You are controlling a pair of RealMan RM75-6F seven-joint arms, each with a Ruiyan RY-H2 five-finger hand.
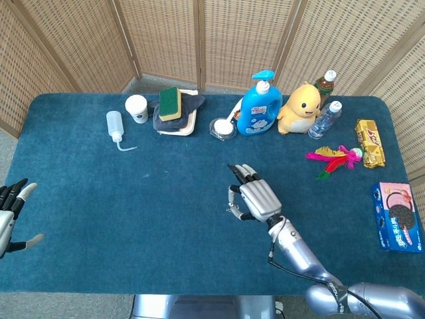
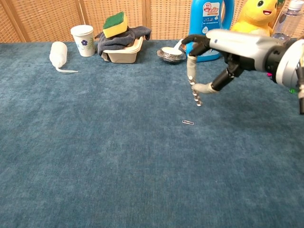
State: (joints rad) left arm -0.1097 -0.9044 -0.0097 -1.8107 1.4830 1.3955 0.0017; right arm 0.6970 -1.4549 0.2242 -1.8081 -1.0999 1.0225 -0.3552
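Chest view: right robot hand hovers over the blue worktop, palm down, its thumb and forefinger pinched together and curved toward the cloth, gripping a thin silver chain. A small paperclip lies flat on the worktop just below and slightly left of the fingertips, not touched.

Head view: the same right robot hand sits near the middle of the worktop, its silver arm running back to the lower right corner. The paperclip cannot be made out in this view. Left robot hand shows at the far left edge, off the side of the worktop, fingers spread and holding nothing.

Back row, left to right:
- squeeze bottle, lying on its side, nozzle pointing forward;
- paper cup, upright;
- tray with a dark cloth and a green and yellow sponge on top;
- small foil bowl holding something white;
- blue pump bottle, upright;
- yellow plush toy;
- clear water bottle and a dark-labelled bottle behind the toy.

Right side: pink and yellow feather toy, gold snack packet, blue biscuit box near the edge.
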